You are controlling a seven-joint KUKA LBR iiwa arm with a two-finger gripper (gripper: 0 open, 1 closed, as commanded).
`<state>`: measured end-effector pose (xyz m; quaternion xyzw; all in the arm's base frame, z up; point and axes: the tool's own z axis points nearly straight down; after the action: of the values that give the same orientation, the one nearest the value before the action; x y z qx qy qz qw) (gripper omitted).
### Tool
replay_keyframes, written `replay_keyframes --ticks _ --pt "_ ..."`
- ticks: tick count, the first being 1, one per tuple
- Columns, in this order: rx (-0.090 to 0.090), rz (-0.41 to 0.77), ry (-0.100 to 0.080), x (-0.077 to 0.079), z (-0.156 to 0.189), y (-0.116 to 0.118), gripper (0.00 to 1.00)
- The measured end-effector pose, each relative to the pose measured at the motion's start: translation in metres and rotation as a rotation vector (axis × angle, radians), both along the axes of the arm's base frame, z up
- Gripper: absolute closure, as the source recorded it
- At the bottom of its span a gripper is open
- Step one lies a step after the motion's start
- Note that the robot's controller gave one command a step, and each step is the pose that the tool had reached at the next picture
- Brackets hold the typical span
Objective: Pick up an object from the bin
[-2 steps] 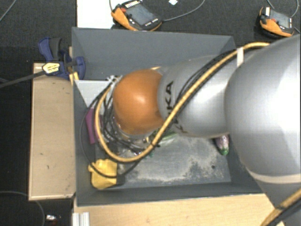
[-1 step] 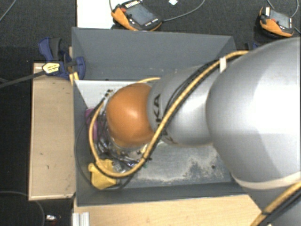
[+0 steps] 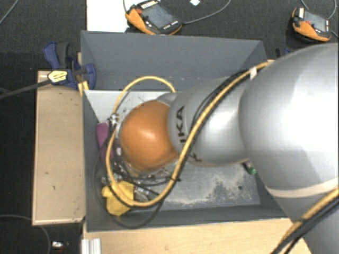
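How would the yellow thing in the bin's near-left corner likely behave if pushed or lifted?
The yellow thing looks lumpy and folded, so it is probably soft and floppy rather than stiff. With no round outline, it seems unlikely to roll. It lies close to the bin wall, so a push may bunch it there.

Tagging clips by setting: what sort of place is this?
Probably a robotics lab's bin-picking cell: a KUKA arm reaches into a grey bin with a yellow thing and a purple thing in it, and orange cabled devices lie behind it.
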<state>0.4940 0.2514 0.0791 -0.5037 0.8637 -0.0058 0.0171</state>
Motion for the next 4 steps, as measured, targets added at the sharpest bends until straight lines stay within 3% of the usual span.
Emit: replay_keyframes --ticks 1,2,4 --pt "0.01 -0.417 0.008 -0.005 0.0 0.001 1.0" --pt "0.01 -0.418 0.008 -0.005 0.0 0.001 1.0" --pt "0.012 -0.419 0.011 -0.006 0.046 0.002 1.0"
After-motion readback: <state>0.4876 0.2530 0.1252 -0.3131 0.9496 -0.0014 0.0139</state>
